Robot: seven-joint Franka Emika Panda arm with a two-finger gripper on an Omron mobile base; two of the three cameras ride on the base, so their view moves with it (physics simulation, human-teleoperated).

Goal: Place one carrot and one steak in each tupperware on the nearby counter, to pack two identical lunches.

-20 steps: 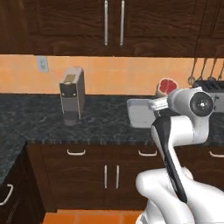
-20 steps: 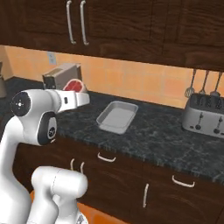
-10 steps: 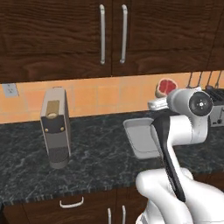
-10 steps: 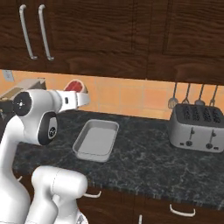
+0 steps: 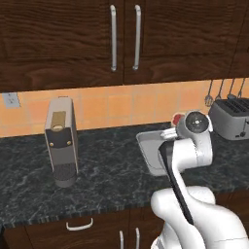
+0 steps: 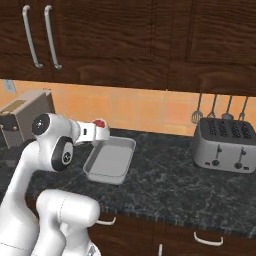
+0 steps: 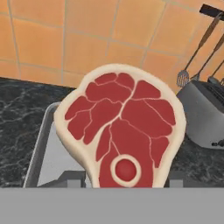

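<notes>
My gripper [image 7: 124, 183] is shut on a raw red steak [image 7: 122, 127] with a pale fat rim and holds it upright in the hand view. The steak [image 6: 100, 123] hangs just above the far end of a grey tupperware [image 6: 112, 160] on the black counter [image 6: 175, 185]. In the left base view the steak [image 5: 178, 118] peeks out behind the wrist, over the tupperware [image 5: 150, 151]. The tray [image 7: 46, 151] looks empty where it shows. The carrot is out of view.
A silver four-slot toaster [image 6: 222, 145] stands on the counter right of the tray, with utensils [image 6: 220, 107] hanging on the orange tile wall above it. A tall coffee machine [image 5: 61, 141] stands to the left. Dark cabinets hang overhead.
The whole scene has shifted and grown in both base views, so the base has driven closer along the counter. The arm has moved lower with the steak still held.
</notes>
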